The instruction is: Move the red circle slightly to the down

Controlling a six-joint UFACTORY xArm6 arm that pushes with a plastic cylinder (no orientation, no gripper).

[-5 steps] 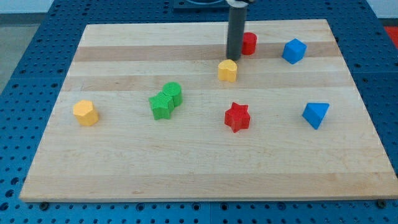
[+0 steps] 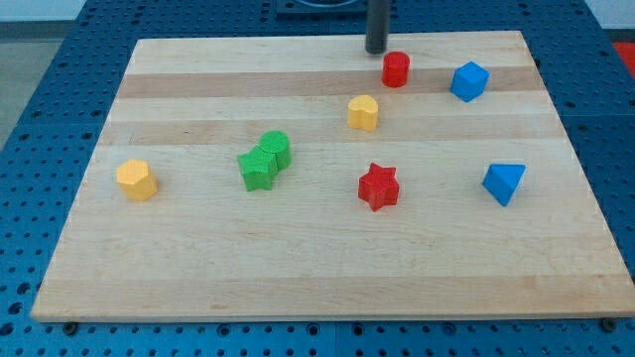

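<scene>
The red circle (image 2: 396,69) is a small upright red cylinder near the view's top, right of centre, on the wooden board (image 2: 198,258). My tip (image 2: 376,51) is at the board's top edge, just up and to the left of the red circle, a small gap apart from it. A yellow block (image 2: 363,112) lies below the red circle and to its left.
A blue cube (image 2: 469,81) sits right of the red circle. A red star (image 2: 378,186) and a blue triangular block (image 2: 504,182) lie lower. Two green blocks (image 2: 265,160) touch at centre left. A yellow hexagon block (image 2: 136,179) sits at left.
My tip has moved up the view, from beside the yellow block and left of the red circle to the board's top edge. No block has moved.
</scene>
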